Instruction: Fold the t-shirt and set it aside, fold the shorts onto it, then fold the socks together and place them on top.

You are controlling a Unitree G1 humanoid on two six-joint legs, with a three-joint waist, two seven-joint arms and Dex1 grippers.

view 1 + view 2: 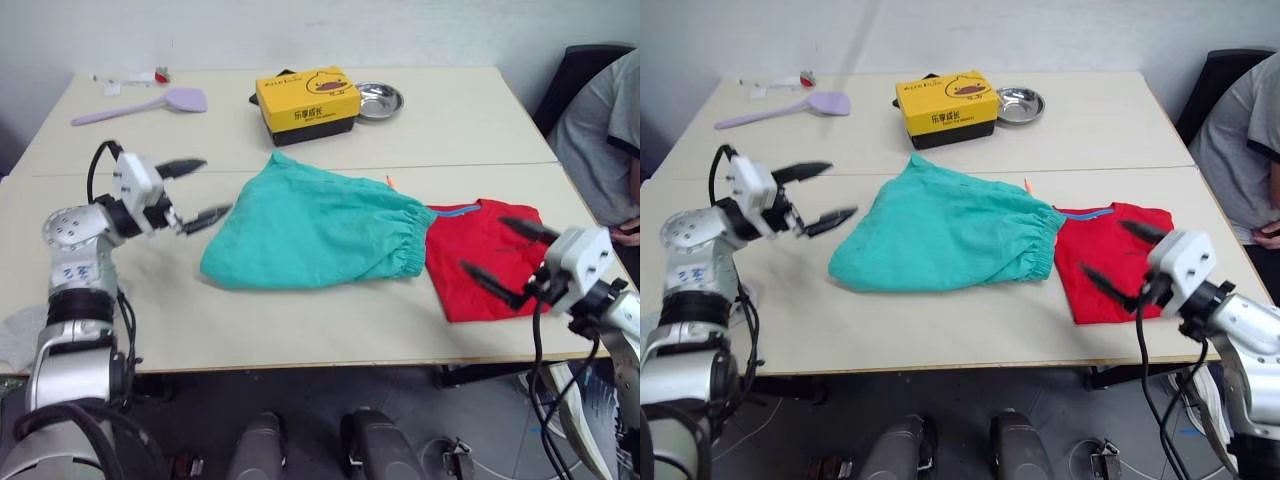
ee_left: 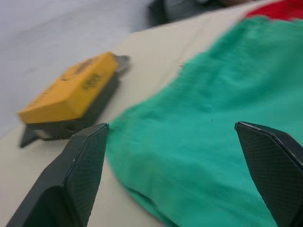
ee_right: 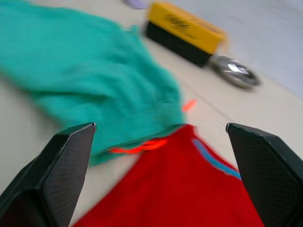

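Note:
The teal shorts [image 1: 310,225] lie spread in the middle of the table, their gathered waistband overlapping the left edge of the t-shirt [image 1: 485,255]. The red t-shirt lies folded at the near right. An orange drawstring [image 3: 142,145] shows where the two meet. My left gripper [image 1: 215,187] hovers open just left of the shorts' left edge, holding nothing. My right gripper [image 1: 487,245] is open over the t-shirt's near right part, empty. A pale grey soft patch [image 1: 18,335], possibly the socks, peeks out beside my left arm at the near left table edge.
A yellow box [image 1: 307,103] and a small metal bowl [image 1: 379,100] stand at the back centre. A lilac spatula [image 1: 140,107] lies at the back left. A person in a grey shirt [image 1: 600,130] sits at the table's right end.

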